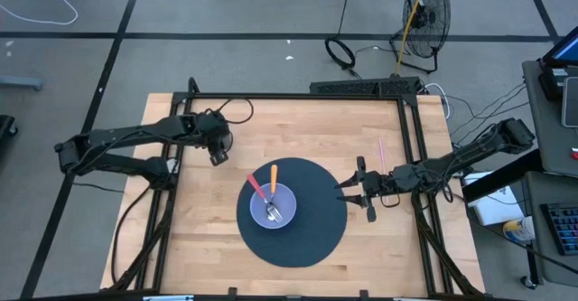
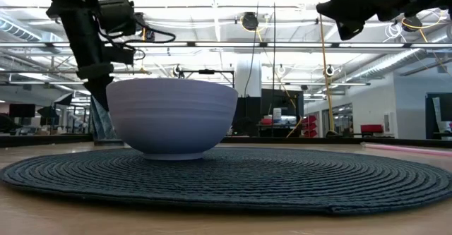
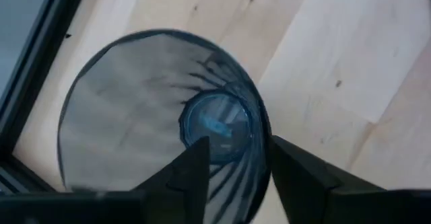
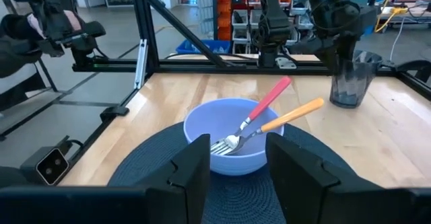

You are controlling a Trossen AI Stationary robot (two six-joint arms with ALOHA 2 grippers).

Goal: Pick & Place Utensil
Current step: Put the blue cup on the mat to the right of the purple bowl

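Item: wooden table (image 1: 190, 238) with a round dark woven mat (image 1: 312, 233) set about midway from left to right, nearer the front edge. On the mat's left part stands a pale blue bowl (image 1: 273, 204) holding two utensils: a red-handled one (image 1: 257, 186) and an orange-handled one (image 1: 274, 179), handles leaning out toward the rear edge. The right wrist view resolves what the overhead cannot: metal fork tines (image 4: 225, 144) resting inside the bowl (image 4: 225, 160), with the red handle (image 4: 269, 97) and orange handle (image 4: 293, 115) crossing above them. A pink straw-like stick (image 1: 382, 154) lies on bare wood near the right edge; in the low view it appears only as a pink line (image 2: 406, 147) at table level. Left gripper (image 1: 217, 153): held over the table's left rear area, directly above a dark translucent cup (image 3: 161, 116); fingers (image 3: 192, 177) parted astride its rim, closing on it. The cup itself is hidden under the arm in the overhead view but stands upright, seen from the side, in the right wrist view (image 4: 351, 79). Right gripper (image 1: 348, 190): at the mat's right rim, aimed at the bowl, fingers (image 4: 195, 170) spread apart and empty. The low view shows the bowl's ribbed outer wall (image 2: 173, 115) but none of its contents.
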